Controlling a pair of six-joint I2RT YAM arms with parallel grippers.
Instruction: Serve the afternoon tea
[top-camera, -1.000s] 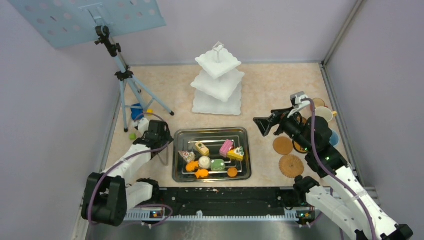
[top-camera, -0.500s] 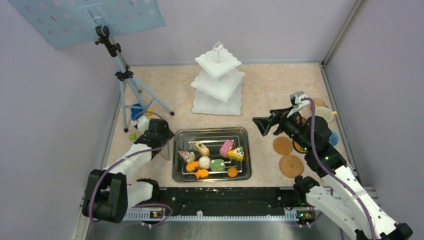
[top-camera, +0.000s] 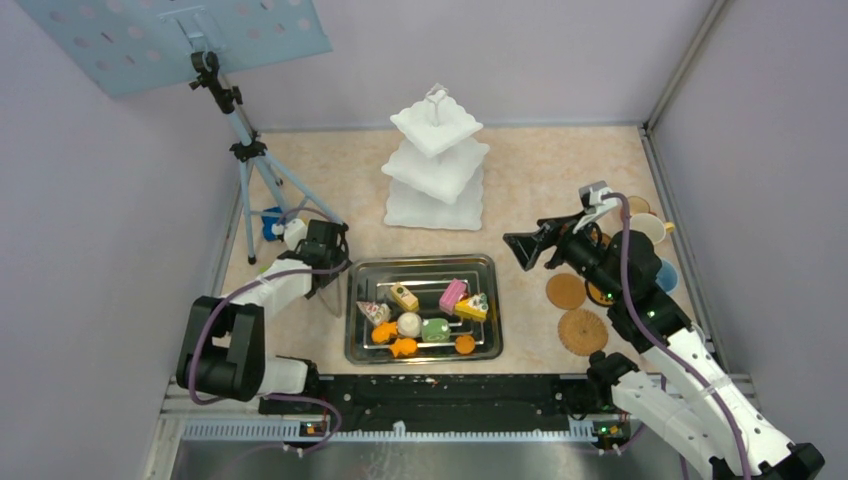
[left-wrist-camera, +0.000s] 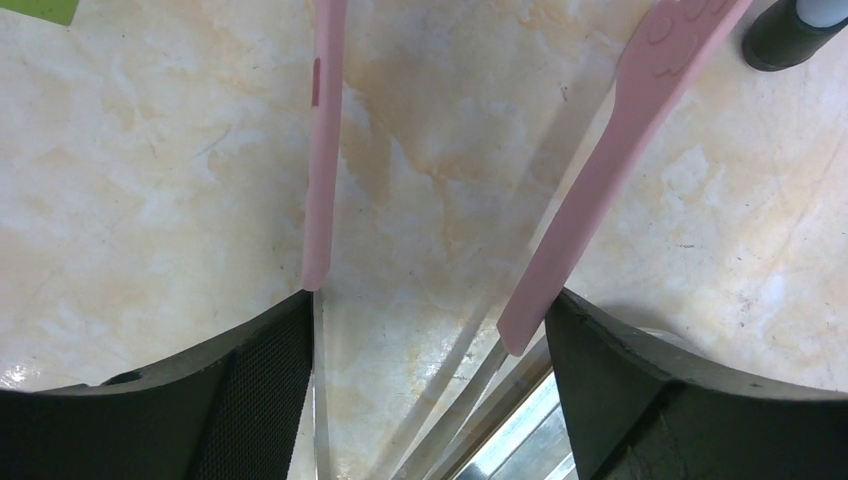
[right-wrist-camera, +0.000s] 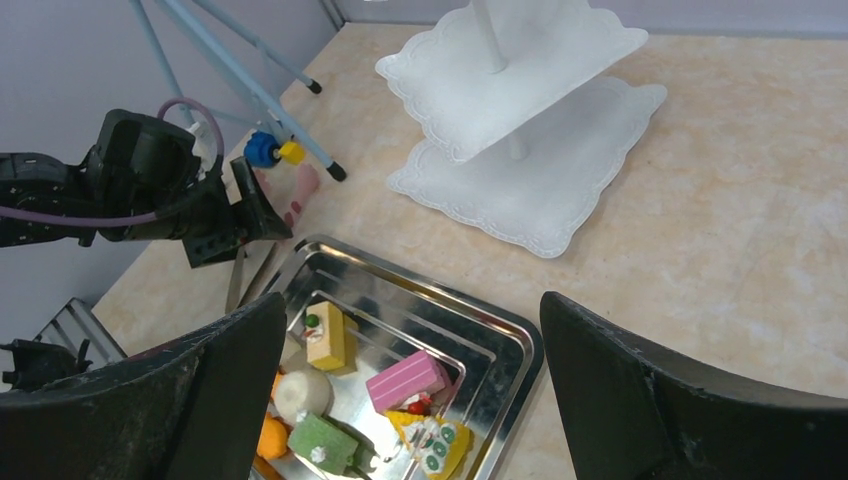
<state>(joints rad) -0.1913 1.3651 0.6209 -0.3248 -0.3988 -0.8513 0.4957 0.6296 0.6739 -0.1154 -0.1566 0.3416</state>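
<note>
Several toy pastries (top-camera: 425, 310) lie in the steel tray (top-camera: 420, 262); the pink one (right-wrist-camera: 405, 380) shows between my right fingers. The white three-tier stand (top-camera: 436, 165) stands behind the tray. Two brown coasters (top-camera: 566, 291) lie right of the tray. The mugs (top-camera: 648, 228) are partly hidden behind my right arm. My left gripper (top-camera: 325, 258) hovers at the tray's left edge, open around the pink tongs (left-wrist-camera: 322, 150), both tong arms against its fingers (left-wrist-camera: 260, 380). My right gripper (top-camera: 525, 250) hangs open and empty over the tray's right end.
A tripod music stand (top-camera: 255, 170) stands at the back left, one foot (left-wrist-camera: 790, 35) close to the tong tips. A blue and yellow knob (right-wrist-camera: 262, 150) sits by its legs. Grey walls close in both sides.
My left gripper has carried the tongs away from its base, towards the tripod. The right gripper has edged slightly left.
</note>
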